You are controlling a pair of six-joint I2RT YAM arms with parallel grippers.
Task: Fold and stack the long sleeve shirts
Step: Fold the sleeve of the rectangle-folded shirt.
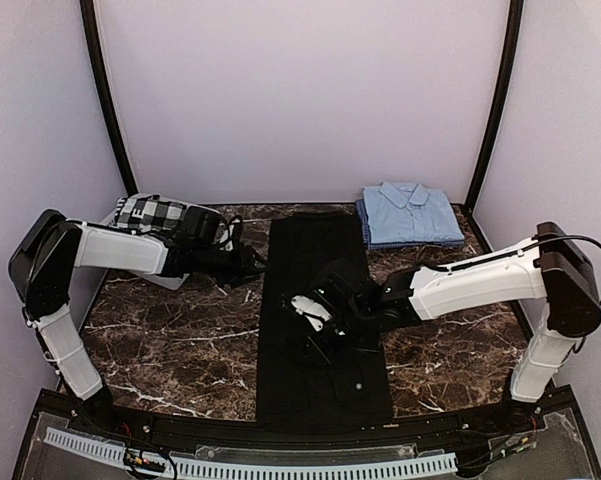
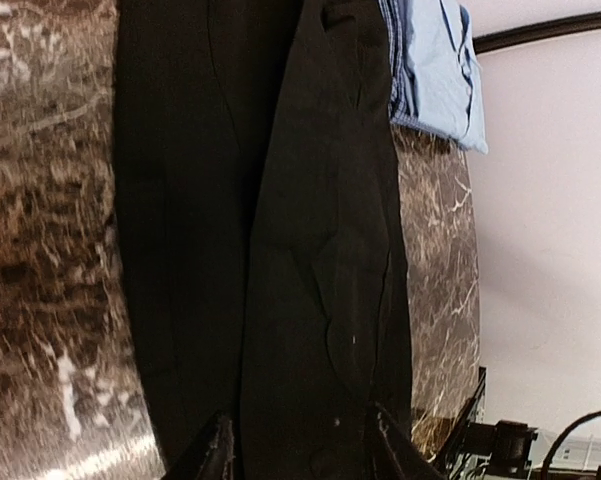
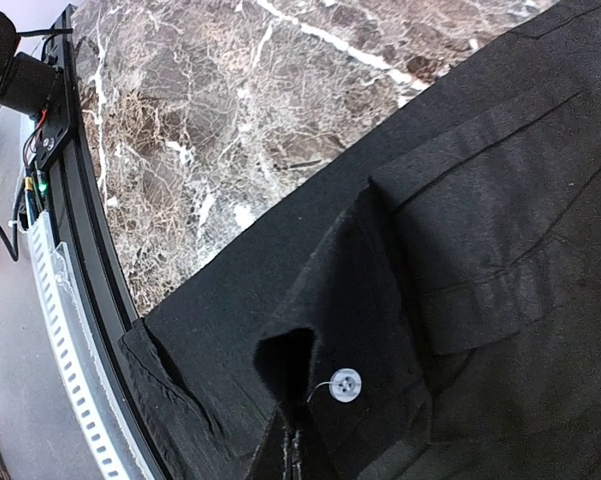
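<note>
I am looking at a dark brown marble-patterned tabletop (image 1: 170, 350) veined in white, which fills the floor of the cell. At its far left corner lies a crumpled black-and-white checked cloth (image 1: 145, 212), partly hidden from me. Pale lilac walls (image 1: 300, 90) close in the back and both sides. A curved black frame pole (image 1: 105, 90) rises at the back left corner and a second black pole (image 1: 497, 100) at the back right. Along the near edge runs a black rail (image 1: 210, 420), with a white slotted strip (image 1: 280, 467) just in front of it. My right wrist view shows a few thin coloured wires (image 3: 30, 180) beside that rail.
</note>
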